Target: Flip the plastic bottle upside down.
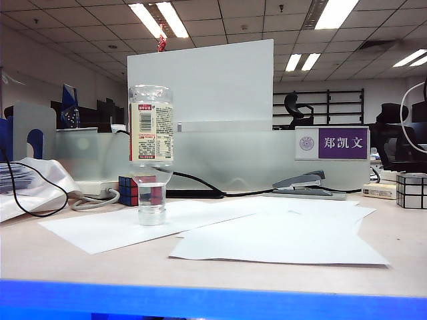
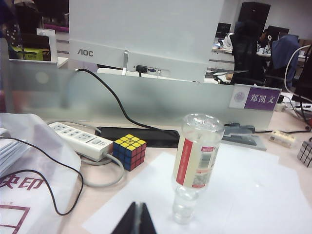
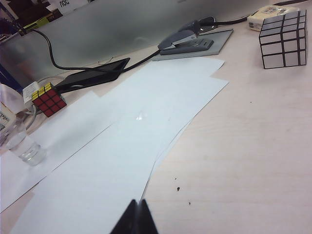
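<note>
Bottle (image 1: 151, 143), found inverted on its cap on paper (image 1: 280, 243) beside cube (image 1: 135, 191), task judged done; left gripper (image 2: 135, 218) and right gripper (image 3: 135, 216) are pressed together empty, withdrawn.

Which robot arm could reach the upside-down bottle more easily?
Probably the left. The shut left gripper sits close beside the plastic bottle. For the shut right gripper, the bottle is far off at the view's edge.

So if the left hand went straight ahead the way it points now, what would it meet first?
Probably the small clear plastic bottle with a cream label, standing inverted on its cap just right of the shut left hand; depth is unclear, so it might just pass beside it.
</note>
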You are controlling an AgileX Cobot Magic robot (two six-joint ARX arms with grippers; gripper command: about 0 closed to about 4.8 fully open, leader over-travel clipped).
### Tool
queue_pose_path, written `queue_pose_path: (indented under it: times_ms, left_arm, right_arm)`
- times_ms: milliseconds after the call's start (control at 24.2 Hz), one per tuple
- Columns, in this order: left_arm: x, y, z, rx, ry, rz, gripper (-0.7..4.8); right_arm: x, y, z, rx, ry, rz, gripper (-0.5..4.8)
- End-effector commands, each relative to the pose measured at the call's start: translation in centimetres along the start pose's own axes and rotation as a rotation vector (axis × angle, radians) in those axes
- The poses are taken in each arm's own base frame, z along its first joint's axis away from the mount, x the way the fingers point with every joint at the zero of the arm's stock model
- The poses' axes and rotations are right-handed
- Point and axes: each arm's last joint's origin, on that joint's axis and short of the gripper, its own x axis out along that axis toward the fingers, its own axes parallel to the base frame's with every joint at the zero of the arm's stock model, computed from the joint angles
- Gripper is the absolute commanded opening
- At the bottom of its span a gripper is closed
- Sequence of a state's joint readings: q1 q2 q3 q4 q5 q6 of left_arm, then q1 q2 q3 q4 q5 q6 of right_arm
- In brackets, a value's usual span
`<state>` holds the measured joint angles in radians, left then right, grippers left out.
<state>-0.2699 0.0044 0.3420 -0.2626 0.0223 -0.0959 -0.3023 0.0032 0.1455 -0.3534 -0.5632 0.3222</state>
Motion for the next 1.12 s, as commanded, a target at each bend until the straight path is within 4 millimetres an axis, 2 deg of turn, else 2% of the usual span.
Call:
queue_pose_path:
  times_ms: [41, 414, 579, 869, 1117]
  left_arm:
    - [0.1, 0.0, -0.2, 0.052, 0.000, 0.003, -0.05]
    - [1.9, 0.7, -5.3, 0.062, 0.079, 0.041, -0.05]
    - [2.3, 1.1, -5.9, 0.063, 0.006, 0.084, -0.05]
    - [2.2, 2.4, -6.1, 0.066, -0.008, 0.221, -0.05]
    - [2.4, 3.1, -7.6, -0.003, -0.015, 0.274, -0.05]
  right_arm:
    - [-0.1, 0.1, 0.2, -0.008, -0.013, 0.010, -0.05]
    - [-0.1, 0.1, 0.2, -0.008, -0.013, 0.010, -0.05]
    - [-0.1, 0.1, 0.2, -0.008, -0.014, 0.009, -0.05]
    - [-0.1, 0.1, 0.2, -0.008, -0.014, 0.009, -0.05]
    - [-0.1, 0.1, 0.2, -0.008, -0.014, 0.008, -0.05]
